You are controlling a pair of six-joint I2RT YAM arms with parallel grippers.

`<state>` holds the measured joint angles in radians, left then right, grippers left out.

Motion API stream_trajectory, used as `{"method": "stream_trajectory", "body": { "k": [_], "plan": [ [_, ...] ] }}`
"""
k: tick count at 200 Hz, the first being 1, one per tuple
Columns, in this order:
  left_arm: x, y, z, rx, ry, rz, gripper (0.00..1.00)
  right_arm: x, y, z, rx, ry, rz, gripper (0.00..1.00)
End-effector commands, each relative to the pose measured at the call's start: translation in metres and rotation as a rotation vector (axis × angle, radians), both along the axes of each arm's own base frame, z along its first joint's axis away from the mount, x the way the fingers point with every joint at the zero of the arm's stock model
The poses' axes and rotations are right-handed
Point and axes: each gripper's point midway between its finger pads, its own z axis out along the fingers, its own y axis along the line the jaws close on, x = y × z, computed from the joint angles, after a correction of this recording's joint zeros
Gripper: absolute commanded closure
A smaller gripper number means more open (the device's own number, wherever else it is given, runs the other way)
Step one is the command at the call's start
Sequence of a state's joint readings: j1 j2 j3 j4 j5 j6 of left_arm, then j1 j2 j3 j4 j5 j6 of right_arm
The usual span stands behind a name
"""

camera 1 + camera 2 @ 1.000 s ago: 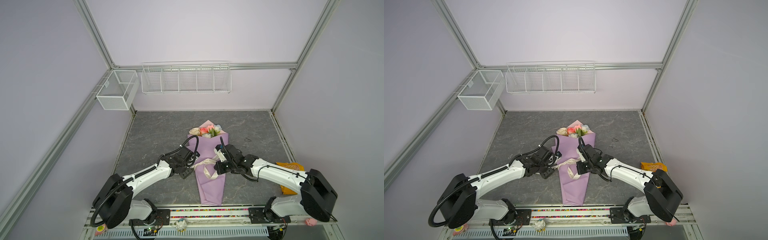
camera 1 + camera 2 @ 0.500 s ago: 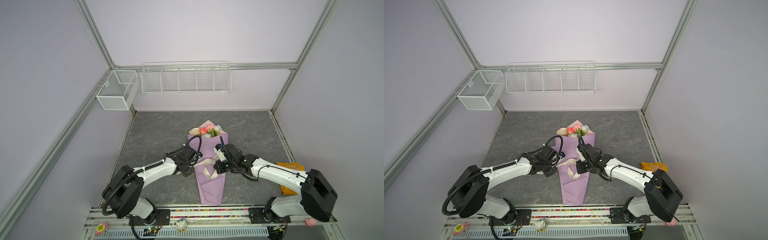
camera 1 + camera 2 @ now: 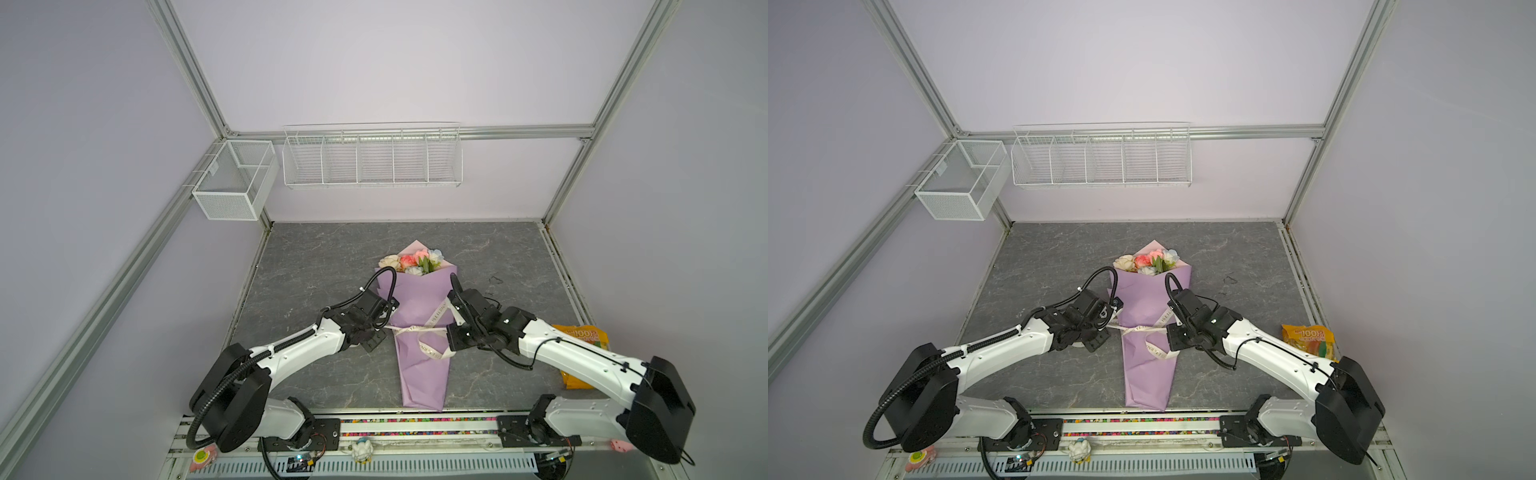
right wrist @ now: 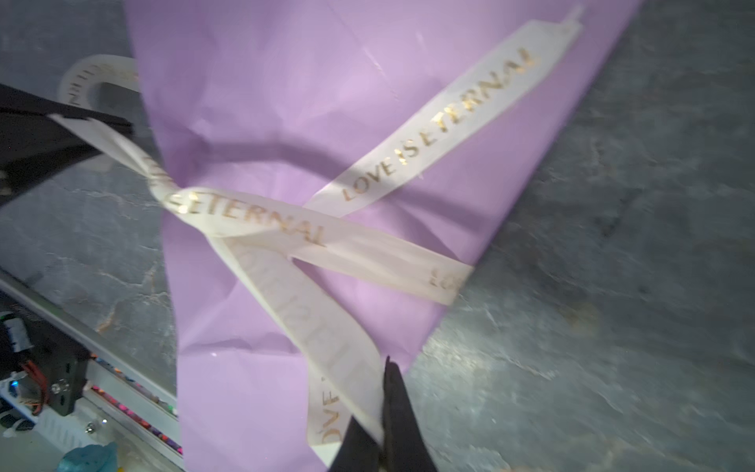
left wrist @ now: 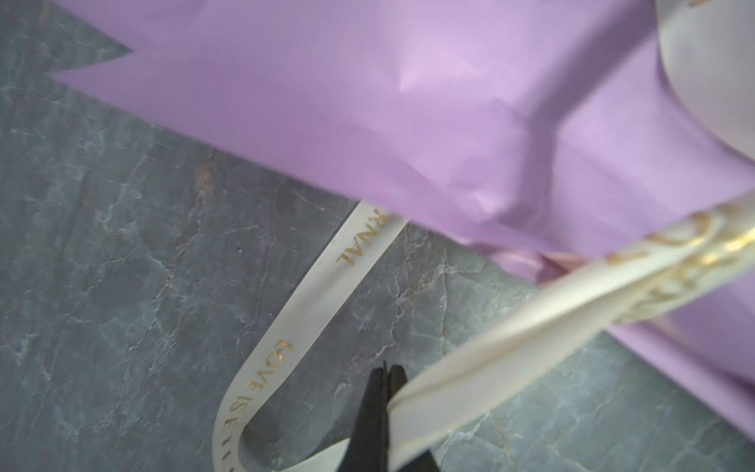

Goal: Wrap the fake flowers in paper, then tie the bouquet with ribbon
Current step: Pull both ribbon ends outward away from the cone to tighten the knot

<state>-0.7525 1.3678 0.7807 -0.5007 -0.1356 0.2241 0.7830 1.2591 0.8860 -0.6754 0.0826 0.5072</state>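
Clamped left gripper (image 5: 384, 378) on ribbon (image 5: 531, 323) left of bouquet (image 3: 419, 357), right gripper (image 4: 386, 392) on its loop right of bouquet; held strands taut, likely to cinch knot.

**Surface:** flat rectangular tabletop (image 3: 324, 257) of dark grey stone-look material with pale veining, seen in both top views (image 3: 1059, 257). Walls stand on three sides and a rail runs along the near edge.

**On it:**
1. The bouquet of fake flowers (image 3: 420, 365), a long cone of lilac paper, lies flat near the middle. Its narrow end points to the near edge; cream, coral and pale blue blooms are at the far end.
2. A cream ribbon (image 5: 304, 306) with gold lettering. One stretch comes out from under the paper and loops on the bare surface at the cone's left side.
3. An orange-and-yellow printed snack bag (image 3: 582, 336) at the right edge, well apart from the cone.
4. A small dark scrap (image 3: 494, 279), right of the blooms, too small to identify.
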Motion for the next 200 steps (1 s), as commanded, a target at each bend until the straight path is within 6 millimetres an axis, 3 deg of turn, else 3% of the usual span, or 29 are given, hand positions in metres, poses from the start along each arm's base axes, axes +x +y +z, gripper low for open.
{"method": "stream_trajectory", "body": {
  "k": [1,44,64,101,120,153,200],
  "plan": [
    [0.004,0.007,0.004,0.006,-0.021,0.054,1.0,-0.01,-0.056,0.01,-0.273,0.031,-0.036,0.93],
    [0.004,0.009,0.002,0.019,-0.022,0.054,1.0,-0.017,-0.079,0.041,-0.467,0.094,0.044,0.93],
    [0.005,0.012,0.002,0.031,-0.034,0.062,1.0,-0.016,-0.079,0.048,-0.505,0.121,0.082,0.93],
    [0.009,0.018,0.002,0.052,-0.057,0.086,1.0,-0.022,-0.061,0.049,-0.513,0.249,0.228,0.93],
    [0.011,0.028,0.001,0.095,-0.06,0.11,1.0,-0.007,-0.069,0.048,-0.57,0.209,0.217,0.93],
    [0.014,0.046,0.002,0.142,-0.051,0.174,1.0,0.007,-0.088,0.027,-0.534,0.239,0.114,0.93],
    [0.023,0.072,0.001,0.207,-0.09,0.263,1.0,0.01,-0.103,0.023,-0.492,0.267,0.066,0.93]
  ]
}}
